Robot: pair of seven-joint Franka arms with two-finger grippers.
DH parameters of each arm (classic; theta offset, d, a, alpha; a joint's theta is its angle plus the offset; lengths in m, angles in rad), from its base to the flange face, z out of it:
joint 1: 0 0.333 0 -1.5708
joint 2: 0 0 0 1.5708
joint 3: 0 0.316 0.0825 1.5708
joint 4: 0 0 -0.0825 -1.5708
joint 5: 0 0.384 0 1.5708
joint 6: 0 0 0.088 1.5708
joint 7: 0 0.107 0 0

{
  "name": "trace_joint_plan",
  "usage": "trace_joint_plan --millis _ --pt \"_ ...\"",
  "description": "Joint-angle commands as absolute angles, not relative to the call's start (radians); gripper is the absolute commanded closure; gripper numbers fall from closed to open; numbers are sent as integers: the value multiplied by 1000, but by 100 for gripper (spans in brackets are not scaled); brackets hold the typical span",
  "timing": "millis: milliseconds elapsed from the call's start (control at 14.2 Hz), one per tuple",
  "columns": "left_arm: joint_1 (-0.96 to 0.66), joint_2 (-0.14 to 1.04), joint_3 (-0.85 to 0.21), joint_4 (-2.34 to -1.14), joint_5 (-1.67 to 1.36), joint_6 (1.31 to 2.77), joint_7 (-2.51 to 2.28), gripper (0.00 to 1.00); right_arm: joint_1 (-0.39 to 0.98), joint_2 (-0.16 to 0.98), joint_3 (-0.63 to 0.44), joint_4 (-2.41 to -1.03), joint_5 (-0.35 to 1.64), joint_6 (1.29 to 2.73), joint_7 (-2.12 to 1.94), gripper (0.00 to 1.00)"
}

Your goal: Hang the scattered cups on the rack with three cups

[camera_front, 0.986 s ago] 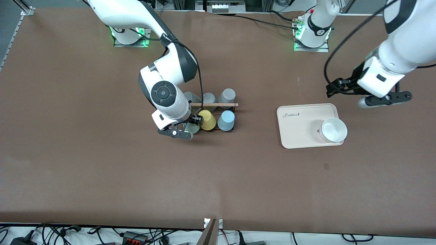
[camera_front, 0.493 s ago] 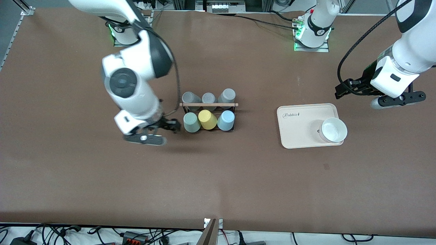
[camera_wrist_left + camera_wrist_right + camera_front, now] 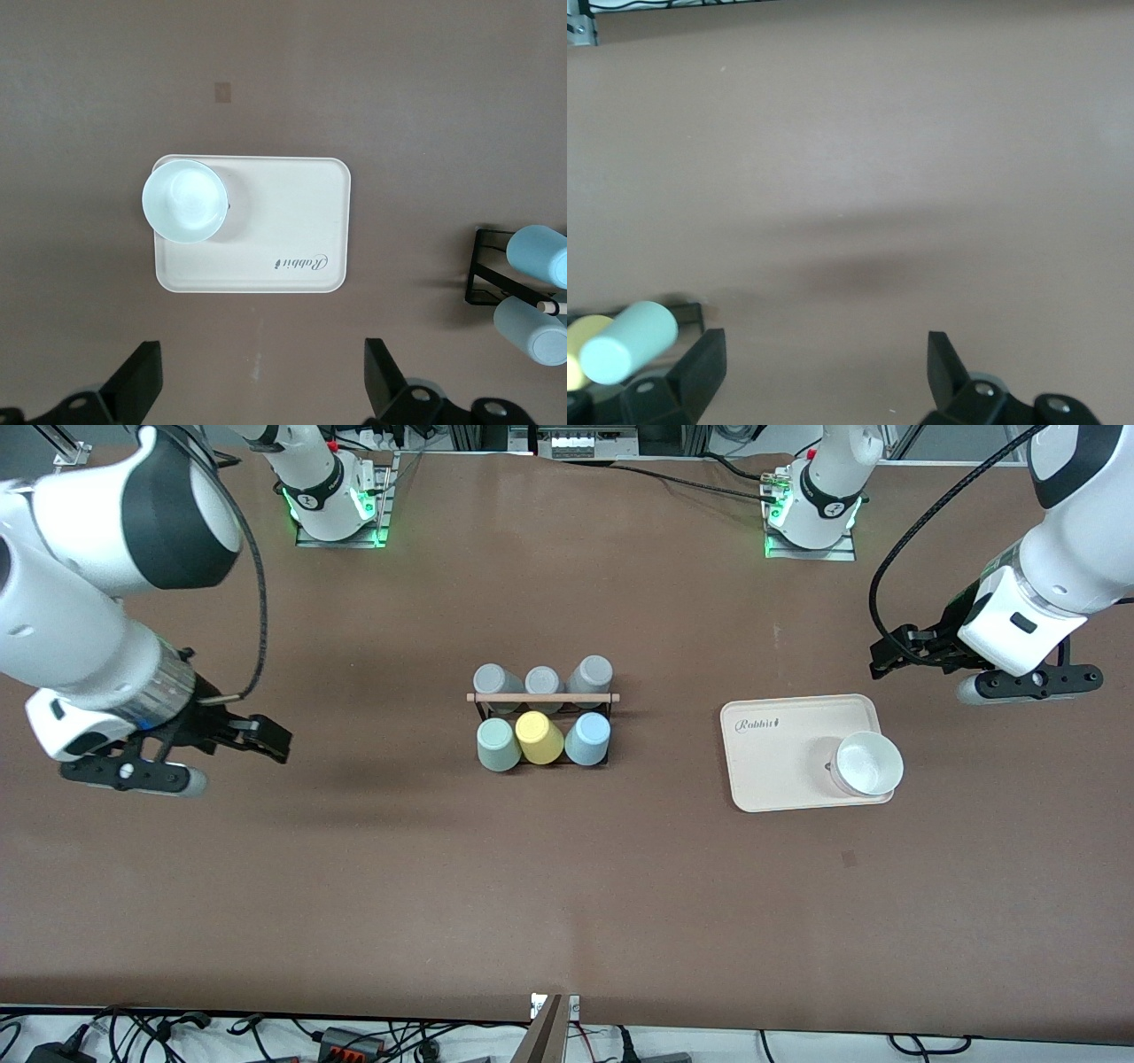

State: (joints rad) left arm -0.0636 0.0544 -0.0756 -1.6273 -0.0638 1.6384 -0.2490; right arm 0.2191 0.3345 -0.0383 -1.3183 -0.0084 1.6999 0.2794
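Cups, green (image 3: 498, 744) and blue (image 3: 588, 739), sit on the rack (image 3: 542, 698); hanging looks finished. I see right gripper (image 3: 257, 737) and left gripper (image 3: 890, 657) both wide open, empty, over bare counter (image 3: 567, 886). Next, I'd just park them.

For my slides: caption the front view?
Six cups on the rack; open left claw and right claw hover apart.

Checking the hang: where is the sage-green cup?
The sage-green cup hangs on the rack, front row, at the right arm's end, beside the yellow cup.
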Motion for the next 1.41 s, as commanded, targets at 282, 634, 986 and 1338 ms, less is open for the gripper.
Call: trace_joint_plan --millis 282,634,986,1338 --pt "-60 52 -74 -1609 -43 1609 -221 0 108 11 -32 -1751 -18 1833 193 0" --pt "-60 52 -74 -1609 -43 1609 -199 0 81 -41 -32 -1826 -23 1859 129 0" --pt "-60 52 -74 -1609 -43 1609 -181 0 58 63 -32 -1629 -14 1737 141 0" --pt "-60 54 -72 -1603 -43 1609 -179 0 64 63 -31 -1603 -15 1707 136 0"
